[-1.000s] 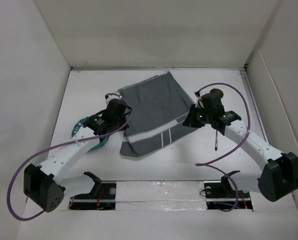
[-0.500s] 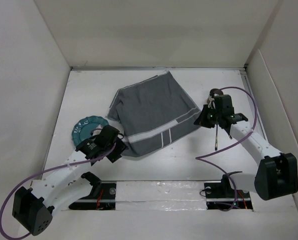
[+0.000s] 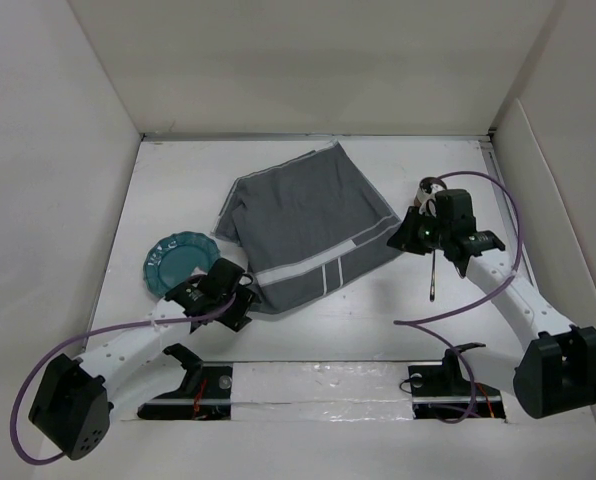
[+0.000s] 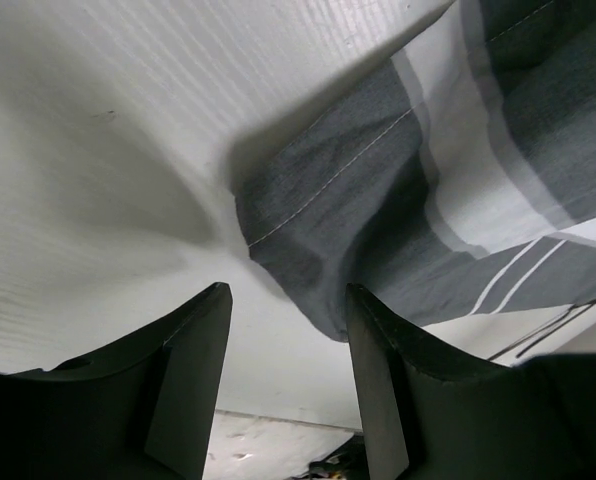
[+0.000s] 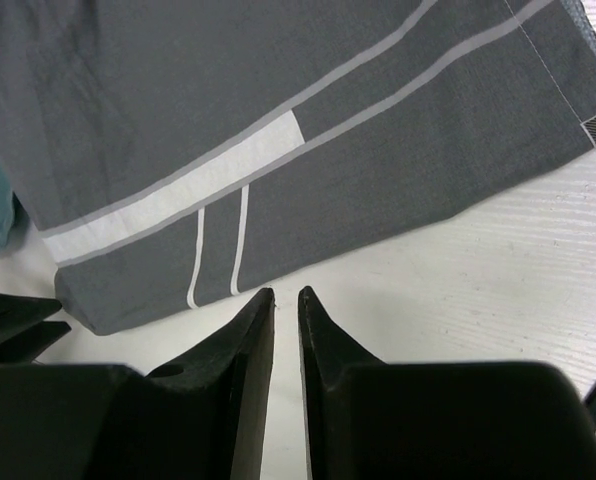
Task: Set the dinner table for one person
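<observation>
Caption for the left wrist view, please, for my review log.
Left tool, open, aimed at a rumpled corner of the grey striped cloth lying on the white table.

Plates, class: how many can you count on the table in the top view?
1. The teal plate lies just left of the grey cloth mat's near corner; another could hide under the mat.

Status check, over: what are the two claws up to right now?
Left gripper open, at near corner of the cloth mat, not gripping. Right gripper shut, empty, over the table by the mat. Teal plate off the mat.
</observation>
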Motion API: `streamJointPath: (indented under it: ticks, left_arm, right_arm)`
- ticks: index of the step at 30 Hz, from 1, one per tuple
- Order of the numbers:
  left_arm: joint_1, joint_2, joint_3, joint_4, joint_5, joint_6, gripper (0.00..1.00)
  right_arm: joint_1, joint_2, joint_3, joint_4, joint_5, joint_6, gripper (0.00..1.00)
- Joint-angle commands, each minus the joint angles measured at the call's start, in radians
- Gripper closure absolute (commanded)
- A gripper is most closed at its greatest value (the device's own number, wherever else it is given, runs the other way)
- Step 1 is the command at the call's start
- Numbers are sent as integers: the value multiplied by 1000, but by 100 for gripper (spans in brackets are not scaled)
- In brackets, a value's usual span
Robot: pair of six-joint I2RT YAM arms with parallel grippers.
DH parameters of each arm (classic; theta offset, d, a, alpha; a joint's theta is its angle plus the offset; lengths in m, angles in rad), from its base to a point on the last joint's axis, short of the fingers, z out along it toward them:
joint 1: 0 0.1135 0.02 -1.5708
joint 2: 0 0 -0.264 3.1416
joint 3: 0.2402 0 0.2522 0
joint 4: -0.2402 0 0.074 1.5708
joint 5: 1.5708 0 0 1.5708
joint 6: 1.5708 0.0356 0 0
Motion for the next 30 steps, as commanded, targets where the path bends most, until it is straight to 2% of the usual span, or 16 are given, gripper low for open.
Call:
streamJointPath:
  ticks: [1, 6, 7, 9, 10, 13, 16, 20, 30]
  left_arm:
    - [0, -3, -20, 58, -53, -87, 54]
    - [0, 72, -16, 72, -53, -82, 65]
    - [0, 77, -16, 71, -57, -82, 72]
    - [0, 72, -17, 71, -77, -82, 80]
    - [0, 71, -17, 69, -87, -82, 88]
    - [0, 42, -1, 48, -134, -61, 100]
    - [0, 20, 45, -6, -195, -1, 100]
    - [0, 2, 79, -41, -248, 73, 100]
    - [0, 5, 58, 11, -234, 186, 100]
  right_arm:
    - [3, -30, 10, 4, -19, -17, 77]
    - [-8, -29, 2, 14, 7, 4, 70]
    - [-8, -25, 4, 14, 27, 12, 69]
    - [-17, -21, 5, 14, 61, 29, 63]
    - [-17, -12, 4, 14, 101, 38, 60]
    - [-54, 16, -20, 29, 161, 76, 48]
    - [-100, 51, -51, 70, 170, 121, 44]
    - [-118, 149, -76, 113, 184, 171, 45]
    - [-118, 307, -74, 202, 262, 312, 50]
